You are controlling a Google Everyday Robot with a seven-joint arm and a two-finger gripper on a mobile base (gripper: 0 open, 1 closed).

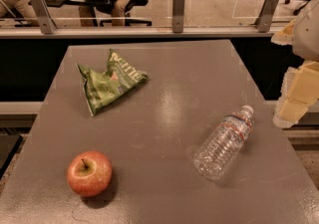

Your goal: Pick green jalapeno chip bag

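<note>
The green jalapeno chip bag (110, 81) lies crumpled on the grey table (164, 93), at its far left part, with white lettering facing up. My gripper (298, 94) hangs at the right edge of the view, past the table's right side. It is far to the right of the bag, holds nothing that I can see, and is partly cut off by the frame.
A red apple (89, 173) sits near the table's front left. A clear plastic water bottle (224, 142) lies on its side at the right. A glass railing with metal posts (178, 9) runs behind the table, with seated people beyond it.
</note>
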